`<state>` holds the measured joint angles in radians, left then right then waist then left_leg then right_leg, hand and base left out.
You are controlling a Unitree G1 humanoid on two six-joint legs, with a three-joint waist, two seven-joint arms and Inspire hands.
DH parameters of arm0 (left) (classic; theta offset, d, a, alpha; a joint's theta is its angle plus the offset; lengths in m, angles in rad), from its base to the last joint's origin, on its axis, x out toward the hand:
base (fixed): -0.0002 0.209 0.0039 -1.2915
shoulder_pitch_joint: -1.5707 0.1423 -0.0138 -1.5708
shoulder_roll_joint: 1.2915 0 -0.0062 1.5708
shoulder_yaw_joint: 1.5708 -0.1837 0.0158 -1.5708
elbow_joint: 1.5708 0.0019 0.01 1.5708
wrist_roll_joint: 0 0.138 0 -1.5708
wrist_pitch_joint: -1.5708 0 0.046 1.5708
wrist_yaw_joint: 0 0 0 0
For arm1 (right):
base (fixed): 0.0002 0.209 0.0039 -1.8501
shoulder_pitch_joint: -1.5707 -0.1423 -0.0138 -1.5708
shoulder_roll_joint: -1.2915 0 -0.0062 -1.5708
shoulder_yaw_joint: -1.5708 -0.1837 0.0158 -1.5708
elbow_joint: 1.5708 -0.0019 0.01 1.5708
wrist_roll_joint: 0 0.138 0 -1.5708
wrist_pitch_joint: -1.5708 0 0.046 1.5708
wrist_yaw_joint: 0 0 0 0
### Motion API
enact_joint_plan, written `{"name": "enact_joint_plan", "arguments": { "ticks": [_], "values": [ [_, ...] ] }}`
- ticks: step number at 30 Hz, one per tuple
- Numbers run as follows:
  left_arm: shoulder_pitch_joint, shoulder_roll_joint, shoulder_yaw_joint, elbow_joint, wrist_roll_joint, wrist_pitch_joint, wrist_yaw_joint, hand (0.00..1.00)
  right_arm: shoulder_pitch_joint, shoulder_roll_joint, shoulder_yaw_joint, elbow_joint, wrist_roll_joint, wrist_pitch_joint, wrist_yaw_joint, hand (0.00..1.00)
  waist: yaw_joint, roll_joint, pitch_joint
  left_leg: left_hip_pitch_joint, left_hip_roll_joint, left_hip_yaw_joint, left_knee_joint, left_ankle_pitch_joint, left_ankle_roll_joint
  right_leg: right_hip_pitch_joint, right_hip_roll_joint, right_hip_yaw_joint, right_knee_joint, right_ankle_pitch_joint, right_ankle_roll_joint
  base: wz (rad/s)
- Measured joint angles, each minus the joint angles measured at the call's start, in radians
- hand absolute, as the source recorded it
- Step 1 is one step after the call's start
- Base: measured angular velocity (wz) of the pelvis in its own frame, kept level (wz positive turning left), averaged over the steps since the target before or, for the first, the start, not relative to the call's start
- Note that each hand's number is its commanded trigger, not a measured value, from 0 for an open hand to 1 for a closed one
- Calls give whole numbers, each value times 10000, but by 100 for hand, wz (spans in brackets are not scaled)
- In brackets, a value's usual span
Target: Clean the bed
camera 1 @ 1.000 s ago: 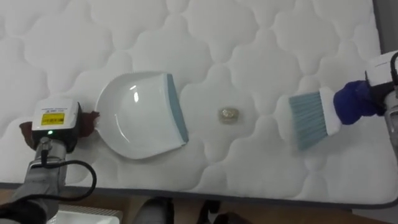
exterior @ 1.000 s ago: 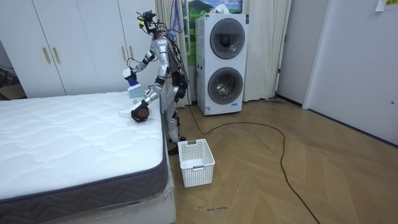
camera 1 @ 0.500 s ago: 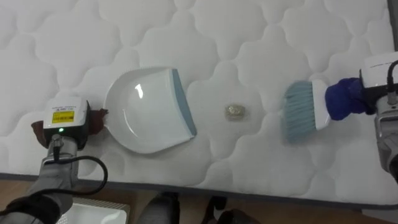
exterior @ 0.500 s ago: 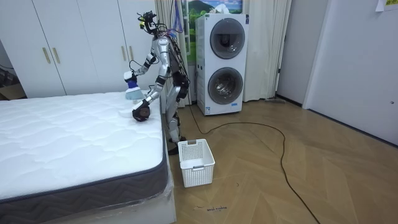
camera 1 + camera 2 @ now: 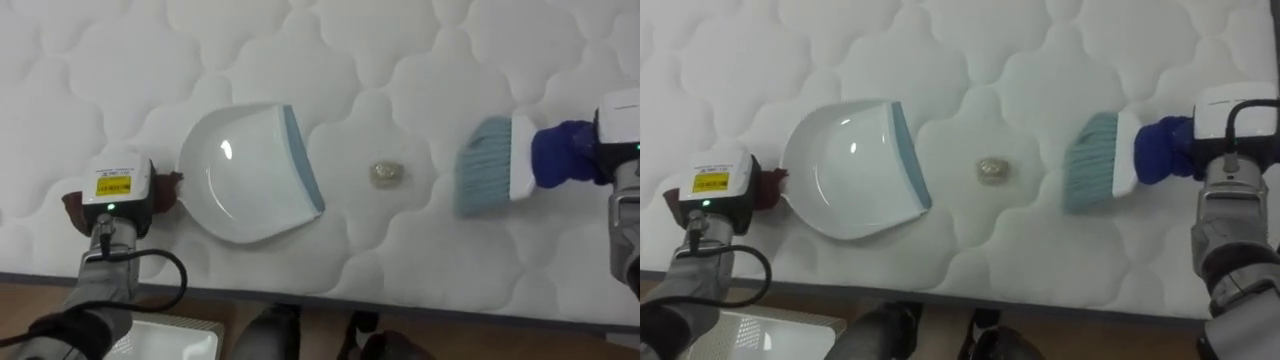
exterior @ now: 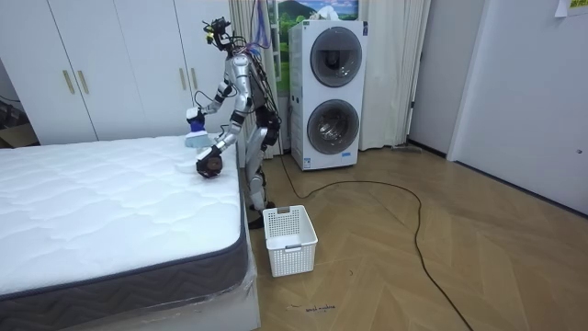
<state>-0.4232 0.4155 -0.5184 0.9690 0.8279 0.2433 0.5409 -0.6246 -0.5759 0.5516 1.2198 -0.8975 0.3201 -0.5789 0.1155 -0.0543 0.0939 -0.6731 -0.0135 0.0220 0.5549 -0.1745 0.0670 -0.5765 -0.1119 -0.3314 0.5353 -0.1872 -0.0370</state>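
Bed: what's left on it? /K
One small pale scrap on the quilted top. It's near the dustpan but not touching, just off its blue-edged lip. /M
Dustpan state? /K
Flat on the bed, looks empty, lip facing the scrap. Left hand sits at the dustpan's handle end. It's seen from the back, so I can't tell how it grips. /M
Brush? /K
Brush is beyond the scrap, on the side away from the dustpan, bristles pointing toward it. The blue handle runs into the right hand. Can't tell how far that one is closed either. /M
So the sweep stroke is up next, not yet made. /K
My read too. Land the bristles behind the scrap, on the side away from the dustpan. Light pressure, one straight stroke at the middle of the lip. The quilt dips could trap the scrap, so bristles should stay in contact all the way. Press the dustpan lip into the bed so the scrap rides over it, not under. Slow at the end, or it may bounce off the dustpan's back wall. /M
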Motion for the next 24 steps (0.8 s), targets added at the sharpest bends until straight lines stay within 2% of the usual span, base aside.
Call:
{"name": "enact_joint_plan", "arguments": {
  "ticks": [10, 12, 17, 20, 24],
  "values": [
    [-55, -173, -177, -54, -37, 170, -30, 100, 52, 192, -32, -146, -114, -7, -376, 100, -7, 3, -3, -60, -150, 38, -21, 105, 75, -251, -229, 201, 388, -143, 71, 1],
    [-75, -198, -254, -24, -36, 169, -25, 100, 194, 226, 81, -246, -140, -15, -566, 100, 52, 2, -3, -52, -149, 68, -15, 110, 83, -257, -228, 249, 400, -144, 76, 0],
    [-89, -247, -332, -7, -108, 177, -21, 100, 548, 625, 209, -490, -840, 6, -821, 100, 53, 2, -3, -52, -153, 63, -16, 120, 88, -254, -201, 294, 381, -139, 82, 0],
    [-88, -300, -328, 22, -108, 188, -29, 100, 671, 637, 552, -493, -966, 62, -845, 100, 55, 1, -2, -47, -154, 71, -7, 123, 89, -255, -211, 302, 418, -139, 82, 0],
    [-68, -318, -331, 4, -110, 260, -51, 100, 735, 750, 556, -571, -1281, 225, -858, 100, 58, 1, -3, -41, -163, 142, 12, 127, 86, -342, -239, 363, 562, -158, 80, -3]
  ]
}}
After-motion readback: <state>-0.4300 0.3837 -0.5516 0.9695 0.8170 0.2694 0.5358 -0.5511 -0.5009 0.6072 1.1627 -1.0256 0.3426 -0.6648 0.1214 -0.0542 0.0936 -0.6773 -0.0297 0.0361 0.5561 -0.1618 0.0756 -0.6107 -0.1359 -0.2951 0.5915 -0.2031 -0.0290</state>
